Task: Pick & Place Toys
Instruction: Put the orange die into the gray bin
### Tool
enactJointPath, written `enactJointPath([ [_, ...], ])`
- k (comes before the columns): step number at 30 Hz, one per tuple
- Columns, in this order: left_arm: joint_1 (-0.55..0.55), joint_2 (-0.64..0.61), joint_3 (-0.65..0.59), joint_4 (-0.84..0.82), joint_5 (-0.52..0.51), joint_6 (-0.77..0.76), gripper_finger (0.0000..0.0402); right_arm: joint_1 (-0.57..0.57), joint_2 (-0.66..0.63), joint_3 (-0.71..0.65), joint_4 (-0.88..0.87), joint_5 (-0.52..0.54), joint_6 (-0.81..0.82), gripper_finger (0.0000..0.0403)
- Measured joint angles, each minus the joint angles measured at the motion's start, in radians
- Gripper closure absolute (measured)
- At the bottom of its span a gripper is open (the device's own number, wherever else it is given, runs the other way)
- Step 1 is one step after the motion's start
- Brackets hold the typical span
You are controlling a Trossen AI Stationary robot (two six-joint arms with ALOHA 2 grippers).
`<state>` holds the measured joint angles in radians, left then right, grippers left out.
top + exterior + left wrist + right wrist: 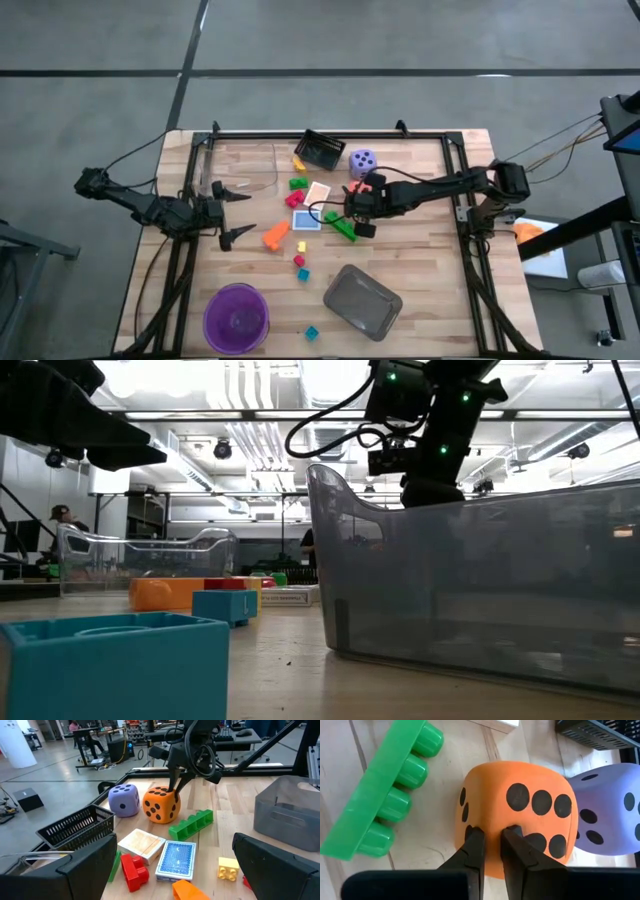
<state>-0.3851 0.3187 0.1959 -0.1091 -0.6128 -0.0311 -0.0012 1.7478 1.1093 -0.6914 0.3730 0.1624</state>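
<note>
Right gripper (492,845), fingers nearly together, pinching the soft top face of the orange foam die with dark dots (517,815) near the table's centre. At the die's 1 o'clock in the high view, just beside it, the purple foam die (362,160); at its 7 o'clock, a long green studded plastic block (341,227). Left gripper (231,213), jaws wide and holding nothing, waits at the table's 9 o'clock side.
</note>
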Motion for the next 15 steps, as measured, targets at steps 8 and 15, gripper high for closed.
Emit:
enactJointPath([
  [8, 0.000, 0.000, -0.001, 0.000, 0.000, -0.019, 0.0003, 0.023, -0.127, -0.013, -0.031, -0.037, 0.023, 0.0384],
  [15, 0.000, 0.000, -0.001, 0.000, 0.000, -0.020, 0.0003, 0.045, -0.305, -0.040, 0.025, -0.015, 0.029, 0.0389],
])
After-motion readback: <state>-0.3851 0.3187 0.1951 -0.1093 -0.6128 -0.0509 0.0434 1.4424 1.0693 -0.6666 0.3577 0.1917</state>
